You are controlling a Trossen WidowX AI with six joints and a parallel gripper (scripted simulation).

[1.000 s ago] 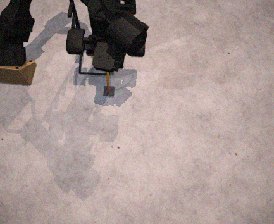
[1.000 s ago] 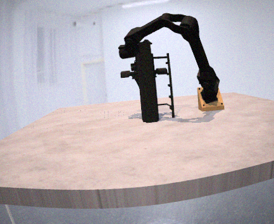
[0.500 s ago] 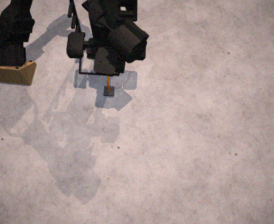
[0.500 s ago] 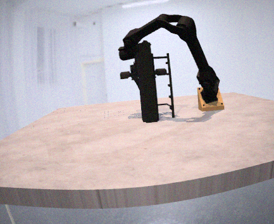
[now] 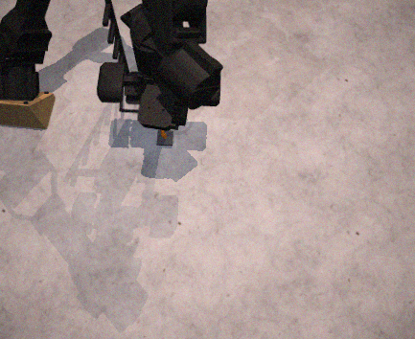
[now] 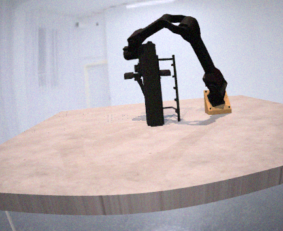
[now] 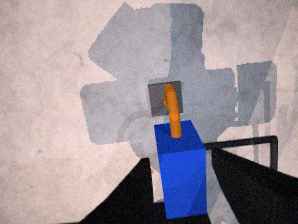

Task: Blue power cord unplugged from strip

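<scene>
The blue plug (image 7: 184,182) stands between the two black fingers in the wrist view. My gripper (image 7: 180,160) (image 6: 155,123) (image 5: 167,125) is open around it, with narrow gaps at both sides of the plug. The orange cord (image 7: 174,112) (image 5: 163,134) runs from the plug's top face in the wrist view to a small dark grey square (image 7: 159,102) (image 5: 168,142) on the table. The plug is hidden in the top and exterior views. I cannot make out the power strip, nor whether the plug sits in it.
A thin black frame (image 7: 240,144) (image 6: 176,88) stands beside the gripper, close to the table. The arm's wooden base block (image 5: 16,113) (image 6: 219,111) is to the left in the top view and to the right in the exterior view. The arm's shadows fall on the table (image 5: 292,215) (image 6: 85,163).
</scene>
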